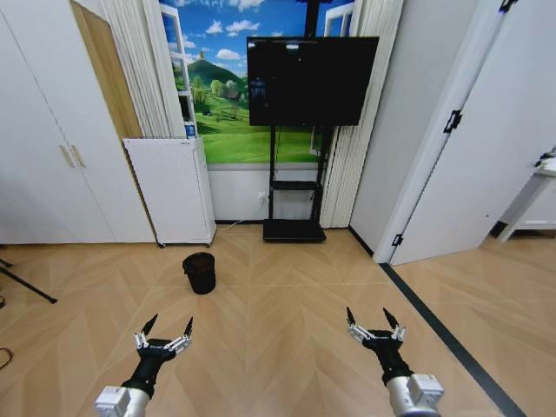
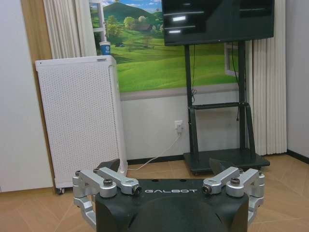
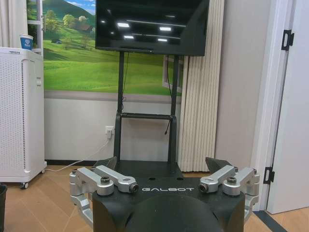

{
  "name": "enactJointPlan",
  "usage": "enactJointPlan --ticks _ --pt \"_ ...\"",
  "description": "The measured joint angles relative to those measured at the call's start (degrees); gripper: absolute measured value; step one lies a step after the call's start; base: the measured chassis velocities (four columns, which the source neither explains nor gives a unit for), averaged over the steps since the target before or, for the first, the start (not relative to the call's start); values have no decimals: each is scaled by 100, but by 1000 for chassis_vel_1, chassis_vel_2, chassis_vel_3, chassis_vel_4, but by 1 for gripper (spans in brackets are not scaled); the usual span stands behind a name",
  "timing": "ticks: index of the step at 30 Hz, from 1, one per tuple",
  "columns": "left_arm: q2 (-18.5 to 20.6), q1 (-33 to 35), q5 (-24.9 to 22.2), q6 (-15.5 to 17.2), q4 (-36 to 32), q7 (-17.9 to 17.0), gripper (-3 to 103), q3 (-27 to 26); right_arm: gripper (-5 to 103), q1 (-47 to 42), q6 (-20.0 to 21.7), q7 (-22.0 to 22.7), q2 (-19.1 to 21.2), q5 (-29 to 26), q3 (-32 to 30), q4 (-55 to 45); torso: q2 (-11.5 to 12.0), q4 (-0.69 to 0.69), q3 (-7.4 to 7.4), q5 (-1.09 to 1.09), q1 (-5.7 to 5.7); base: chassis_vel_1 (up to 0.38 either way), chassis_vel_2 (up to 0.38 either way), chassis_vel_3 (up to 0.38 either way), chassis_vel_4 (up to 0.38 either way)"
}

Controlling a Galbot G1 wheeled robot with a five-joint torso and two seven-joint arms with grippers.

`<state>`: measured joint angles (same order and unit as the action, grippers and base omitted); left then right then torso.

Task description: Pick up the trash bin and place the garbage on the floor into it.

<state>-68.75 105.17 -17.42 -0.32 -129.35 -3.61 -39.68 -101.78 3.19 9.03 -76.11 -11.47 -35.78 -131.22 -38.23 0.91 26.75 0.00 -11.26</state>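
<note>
Both arms low and forward, wrists level, held above the floor. Left gripper (image 1: 166, 329) at lower left, fingers spread wide, tips pointing ahead. Right gripper (image 1: 373, 321) at lower right, likewise splayed open. Nothing between either pair of fingers.

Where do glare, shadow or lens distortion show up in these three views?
Head view: wide-angle bending along the door; trash bin casts little shadow. Left wrist view: ceiling lights glare on the TV. Right wrist view: same glare on the screen; the gripper is evenly lit.
</note>
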Motion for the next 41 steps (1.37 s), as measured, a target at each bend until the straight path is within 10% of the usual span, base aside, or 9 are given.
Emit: enactJointPlan --ticks 41 --pt "0 0 0 0 0 0 100 0 100 0 0 0 0 0 0 0 0 0 0 0 0 0 0 0 0"
